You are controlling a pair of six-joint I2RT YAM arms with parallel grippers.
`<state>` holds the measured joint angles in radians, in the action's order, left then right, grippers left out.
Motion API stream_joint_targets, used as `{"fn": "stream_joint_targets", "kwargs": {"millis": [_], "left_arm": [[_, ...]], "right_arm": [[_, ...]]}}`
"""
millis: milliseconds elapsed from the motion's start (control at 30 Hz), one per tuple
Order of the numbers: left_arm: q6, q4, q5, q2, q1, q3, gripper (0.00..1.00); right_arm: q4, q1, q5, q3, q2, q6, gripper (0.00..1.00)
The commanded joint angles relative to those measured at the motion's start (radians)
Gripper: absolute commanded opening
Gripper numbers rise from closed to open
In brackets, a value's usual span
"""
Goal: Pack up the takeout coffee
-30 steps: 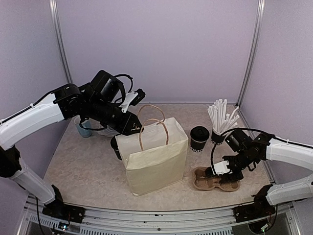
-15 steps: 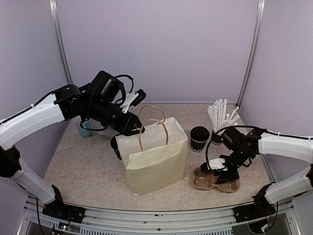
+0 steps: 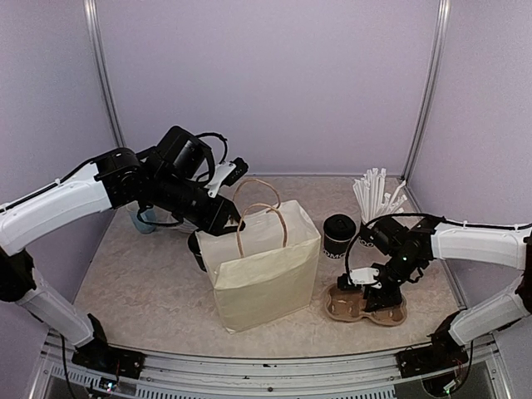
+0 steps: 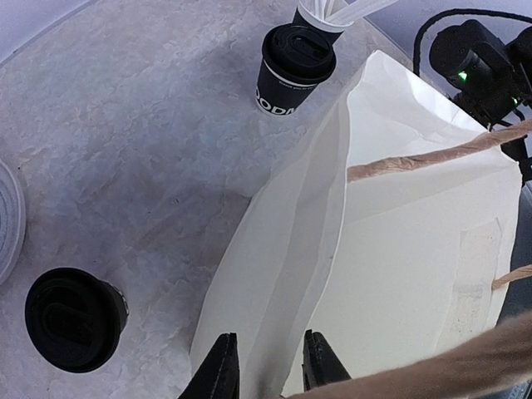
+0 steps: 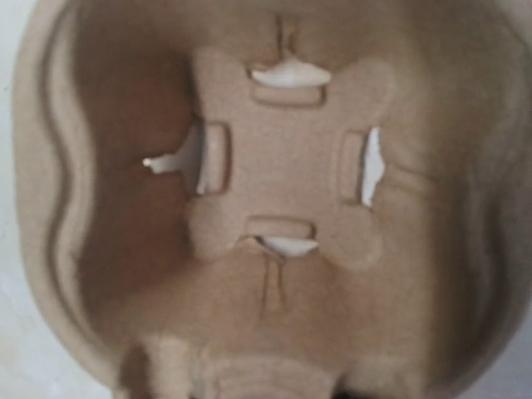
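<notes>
Beside left hand (image 4: 268, 349) at bag (image 4: 399, 274): cup (image 4: 73, 320)

Can see only a sliver of the left cup (image 3: 197, 251) from above, the rest behind the paper bag (image 3: 266, 274). Cannot tell how the right gripper (image 3: 378, 294) stands: sunk in the cardboard carrier (image 3: 339, 306), itself blurred and edge-cropped up close. Cannot see most of the straw cup (image 4: 320, 8) either — cropped at the left wrist view's top edge.

A paper bag's edge is between the open left jaws; a pulp carrier (image 3: 337, 306) is seen just below the right jaws.
</notes>
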<state>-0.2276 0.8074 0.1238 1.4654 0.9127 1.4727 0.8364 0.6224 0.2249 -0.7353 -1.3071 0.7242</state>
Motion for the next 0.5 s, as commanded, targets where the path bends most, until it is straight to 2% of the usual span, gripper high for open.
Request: {"fn": "stream_joint_targets", "kwargs": {"millis": [0, 100, 200, 467], "left_arm": [[-0.004, -0.027, 0.008, -0.026, -0.010, -0.018, 0.28], [-0.004, -0.032, 0.008, -0.030, -0.011, -0.024, 0.28], [-0.004, -0.038, 0.012, -0.034, -0.012, -0.029, 0.28], [0.005, -0.041, 0.055, -0.026, -0.038, 0.002, 0.23]], "right_arm": [[-0.025, 0.014, -0.017, -0.026, -0.034, -0.051, 0.30], [-0.018, 0.013, -0.020, -0.034, -0.035, -0.050, 0.22], [0.012, 0.013, -0.024, -0.041, -0.021, -0.035, 0.19], [0.250, 0.014, 0.050, -0.144, 0.184, 0.067, 0.17]]}}
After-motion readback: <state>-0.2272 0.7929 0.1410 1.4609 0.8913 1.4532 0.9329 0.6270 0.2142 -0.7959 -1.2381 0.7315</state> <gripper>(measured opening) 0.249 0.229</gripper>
